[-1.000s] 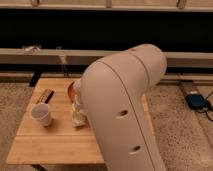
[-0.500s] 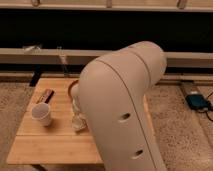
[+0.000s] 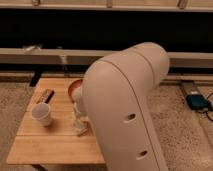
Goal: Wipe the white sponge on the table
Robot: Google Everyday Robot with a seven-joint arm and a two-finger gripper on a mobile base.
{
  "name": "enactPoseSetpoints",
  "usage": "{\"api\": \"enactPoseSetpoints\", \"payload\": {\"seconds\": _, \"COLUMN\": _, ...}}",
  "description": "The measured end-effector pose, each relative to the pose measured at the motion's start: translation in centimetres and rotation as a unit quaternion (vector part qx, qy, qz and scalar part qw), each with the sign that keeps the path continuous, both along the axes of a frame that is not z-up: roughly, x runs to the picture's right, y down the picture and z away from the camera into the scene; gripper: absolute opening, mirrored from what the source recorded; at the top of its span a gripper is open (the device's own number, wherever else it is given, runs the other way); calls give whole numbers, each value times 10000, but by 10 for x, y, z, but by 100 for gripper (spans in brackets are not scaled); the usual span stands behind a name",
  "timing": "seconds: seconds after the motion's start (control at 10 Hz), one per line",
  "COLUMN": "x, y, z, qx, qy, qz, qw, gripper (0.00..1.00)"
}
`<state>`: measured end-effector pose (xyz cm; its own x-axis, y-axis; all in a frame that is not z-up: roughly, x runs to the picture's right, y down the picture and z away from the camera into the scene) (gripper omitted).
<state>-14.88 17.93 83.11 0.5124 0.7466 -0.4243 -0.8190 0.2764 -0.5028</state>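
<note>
The table [image 3: 35,142] is a low square table with a light wooden plank top at the lower left. My large white arm [image 3: 125,110] fills the middle and covers the table's right side. At the arm's left edge a pale shape reaches down to the tabletop; I take it for my gripper [image 3: 79,116]. Most of it is hidden behind the arm. Right under it lies a small off-white pad, the white sponge [image 3: 80,131], flat on the planks and partly hidden by the arm.
A white paper cup [image 3: 42,114] stands at the table's left. A small dark flat object [image 3: 45,96] lies behind it. An orange bowl [image 3: 74,89] sits at the back by the arm. A slim pale upright thing [image 3: 63,64] stands at the far edge. A blue device [image 3: 198,101] lies on the floor at right.
The pale gripper shape and the pad under it have shifted slightly toward the table's front. The cup, bowl and dark object have not moved.
</note>
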Motion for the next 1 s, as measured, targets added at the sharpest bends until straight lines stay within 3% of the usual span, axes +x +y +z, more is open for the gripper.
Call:
{"api": "enactPoseSetpoints", "payload": {"seconds": 0.6, "x": -7, "y": 18, "z": 1, "qx": 121, "qy": -184, "qz": -411, "qw": 9989, "gripper": 0}}
{"api": "enactPoseSetpoints", "payload": {"seconds": 1.0, "x": -18, "y": 22, "z": -2, "qx": 160, "qy": -223, "qz": -506, "qw": 9983, "gripper": 0}}
